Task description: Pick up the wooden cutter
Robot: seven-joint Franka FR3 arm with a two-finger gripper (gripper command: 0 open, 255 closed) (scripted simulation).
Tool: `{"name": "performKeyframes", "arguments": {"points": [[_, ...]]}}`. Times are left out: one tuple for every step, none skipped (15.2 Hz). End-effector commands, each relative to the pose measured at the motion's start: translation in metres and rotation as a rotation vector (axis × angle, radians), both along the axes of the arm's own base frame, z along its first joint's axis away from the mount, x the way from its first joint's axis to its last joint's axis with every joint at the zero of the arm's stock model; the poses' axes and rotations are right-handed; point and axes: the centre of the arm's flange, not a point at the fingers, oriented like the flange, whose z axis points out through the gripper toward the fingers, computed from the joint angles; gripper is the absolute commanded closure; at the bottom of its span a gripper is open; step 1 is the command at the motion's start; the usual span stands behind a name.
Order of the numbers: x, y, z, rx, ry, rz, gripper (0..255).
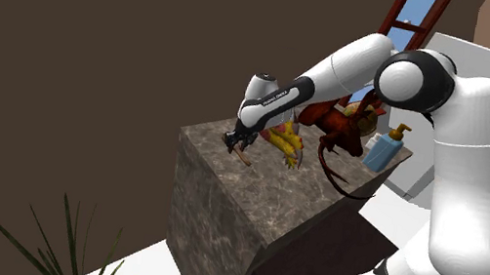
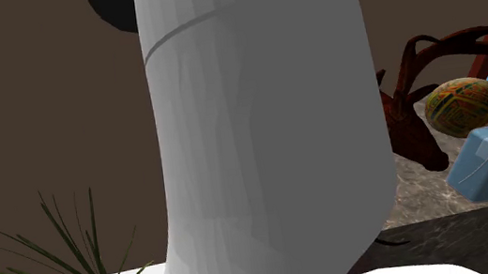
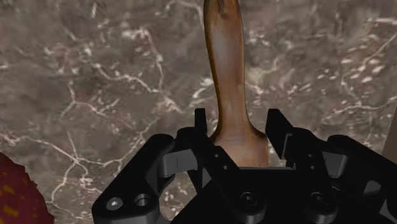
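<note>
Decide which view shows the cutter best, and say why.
The wrist view: the cutter, brown and long, shows large against the marble, between the open fingers of the gripper. The shoulder view gives a small sliver under the gripper. In the second exterior view the arm stands in front.

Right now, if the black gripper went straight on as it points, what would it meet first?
Probably the brown wooden cutter, lying between the open jaws of the black gripper; just behind it, the brown marbled stone countertop. Depth unclear.
</note>
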Motion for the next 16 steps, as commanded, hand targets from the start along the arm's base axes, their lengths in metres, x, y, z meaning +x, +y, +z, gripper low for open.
{"name": "performKeyframes", "arguments": {"points": [[0.0,0.0,0.008,0.0,0.0,0.0,255],[0.0,0.0,0.013,0.0,0.0,0.0,255],[0.0,0.0,0.018,0.0,0.0,0.0,255],[0.0,0.0,0.023,0.0,0.0,0.0,255],[0.0,0.0,0.029,0.0,0.0,0.0,255],[0.0,0.0,0.034,0.0,0.0,0.0,255],[0.0,0.0,0.039,0.0,0.0,0.0,255],[0.0,0.0,0.045,0.0,0.0,0.0,255],[0.0,0.0,0.05,0.0,0.0,0.0,255],[0.0,0.0,0.055,0.0,0.0,0.0,255],[0.0,0.0,0.06,0.0,0.0,0.0,255],[0.0,0.0,0.066,0.0,0.0,0.0,255],[0.0,0.0,0.071,0.0,0.0,0.0,255],[0.0,0.0,0.076,0.0,0.0,0.0,255],[0.0,0.0,0.077,0.0,0.0,0.0,255],[0.0,0.0,0.077,0.0,0.0,0.0,255]]}}
